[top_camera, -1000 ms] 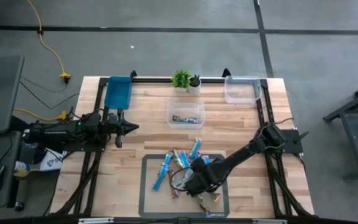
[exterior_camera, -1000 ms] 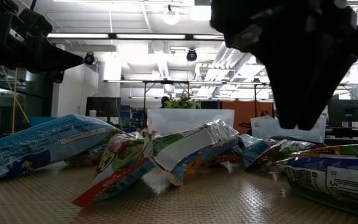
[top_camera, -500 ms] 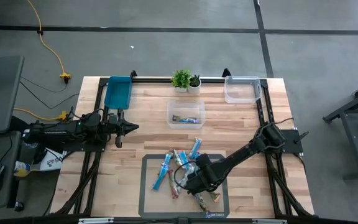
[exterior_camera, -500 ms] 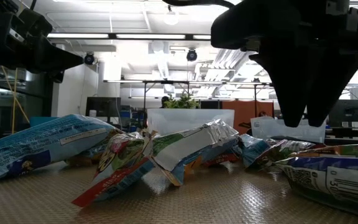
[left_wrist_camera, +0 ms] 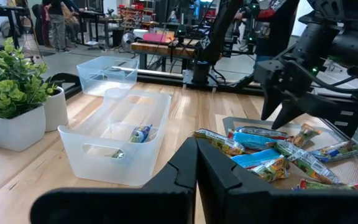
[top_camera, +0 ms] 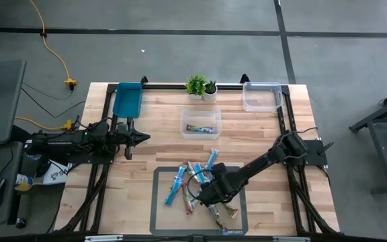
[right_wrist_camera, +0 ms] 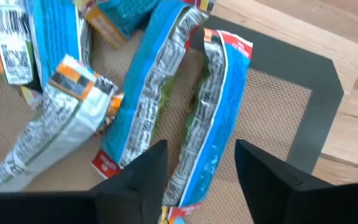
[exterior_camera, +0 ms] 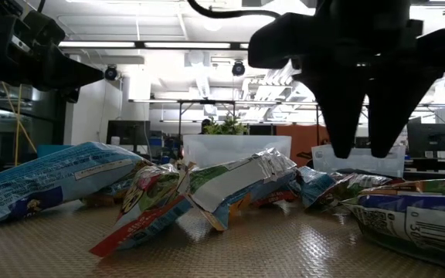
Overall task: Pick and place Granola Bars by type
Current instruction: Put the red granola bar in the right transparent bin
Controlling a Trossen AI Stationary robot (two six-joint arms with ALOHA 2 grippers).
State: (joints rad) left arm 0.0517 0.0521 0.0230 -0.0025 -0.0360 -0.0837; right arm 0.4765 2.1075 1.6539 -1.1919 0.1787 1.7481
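Several granola bars [top_camera: 195, 180], mostly light blue with some green and red, lie in a loose pile on the dark mat [top_camera: 161, 215] near the table's front edge. They also show in the low view [exterior_camera: 199, 193]. My right gripper [top_camera: 203, 193] hangs open just above the pile, fingers pointing down. In the right wrist view [right_wrist_camera: 201, 171] its fingers stand on either side of a blue bar [right_wrist_camera: 207, 124] without touching it. My left gripper [top_camera: 140, 138] waits shut at the table's left. One bar [top_camera: 200, 128] lies in the middle clear bin [top_camera: 201, 115].
A blue tray [top_camera: 127, 99] sits at the far left and a second clear bin [top_camera: 261, 96] at the far right. Two small potted plants [top_camera: 201, 87] stand at the far edge between them. Bare wood lies between the mat and the bins.
My right gripper has shifted a little toward the table's far edge over the pile, and the gap between its fingers has widened in the low view. The bars have not moved.
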